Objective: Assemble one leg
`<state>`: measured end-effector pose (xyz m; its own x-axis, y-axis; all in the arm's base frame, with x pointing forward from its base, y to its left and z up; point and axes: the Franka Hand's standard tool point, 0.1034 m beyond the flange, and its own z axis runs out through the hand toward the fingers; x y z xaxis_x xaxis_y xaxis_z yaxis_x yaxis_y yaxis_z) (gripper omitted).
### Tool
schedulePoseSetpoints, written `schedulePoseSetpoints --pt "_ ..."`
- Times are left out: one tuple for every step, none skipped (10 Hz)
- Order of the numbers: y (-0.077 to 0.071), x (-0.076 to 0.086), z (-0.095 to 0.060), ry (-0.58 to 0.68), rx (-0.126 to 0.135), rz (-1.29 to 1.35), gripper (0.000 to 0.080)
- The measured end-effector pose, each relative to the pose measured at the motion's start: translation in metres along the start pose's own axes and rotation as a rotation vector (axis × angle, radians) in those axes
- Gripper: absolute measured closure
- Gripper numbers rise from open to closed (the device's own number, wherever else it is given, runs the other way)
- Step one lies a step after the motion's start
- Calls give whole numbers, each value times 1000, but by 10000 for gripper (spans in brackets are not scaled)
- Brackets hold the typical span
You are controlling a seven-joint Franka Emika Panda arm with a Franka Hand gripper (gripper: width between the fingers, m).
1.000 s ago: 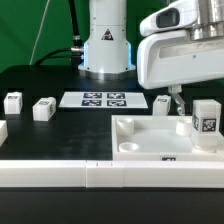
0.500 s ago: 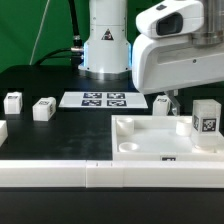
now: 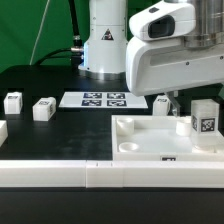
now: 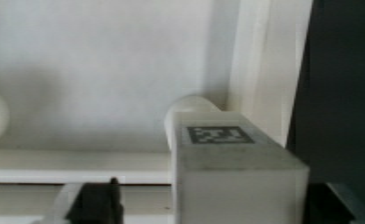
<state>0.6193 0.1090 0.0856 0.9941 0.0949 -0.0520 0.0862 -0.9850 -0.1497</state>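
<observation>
Off to the exterior view's right, you have the leg [image 3: 206, 118] standing upright at the near right corner of the large white square panel [image 3: 150, 128], its tag facing the camera. Whether it sits in a corner hole you cannot tell from this view. The gripper [image 3: 172, 101] hangs with its fingers on either side of the leg, and the bulky white wrist housing covers most of it. Part of a finger shows under the housing, and the fingers are apart. On the black table [image 3: 30, 85], the marker board [image 3: 105, 99] lies flat in front of the arm's base. A spare leg [image 3: 12, 101] and another spare leg [image 3: 43, 109] sit well to the exterior view's left of it. A third spare leg [image 3: 162, 103] sits just beyond its other end, near the gripper. A long white rail [image 3: 60, 175] runs along the front edge.

Up close in the wrist view, the leg [image 4: 232, 178] fills the foreground, with its tag [image 4: 218, 135] in plain sight. The square panel [image 4: 90, 70] spreads pale behind it. One dark finger [image 4: 104, 200] shows beside the leg with a gap between them. The other finger is not clear.
</observation>
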Motion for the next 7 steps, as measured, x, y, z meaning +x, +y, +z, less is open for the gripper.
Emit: schedulePoseSetpoints --pt "0 0 0 0 0 0 513" --pt "0 0 0 0 0 1 513" --pt "0 0 0 0 1 36 508" --pt "0 0 0 0 1 34 508" --pt "-1 0 0 0 4 102 508" --pt "-2 -1 1 -1 4 206 508" --pt "-6 -2 2 -5 0 382 508"
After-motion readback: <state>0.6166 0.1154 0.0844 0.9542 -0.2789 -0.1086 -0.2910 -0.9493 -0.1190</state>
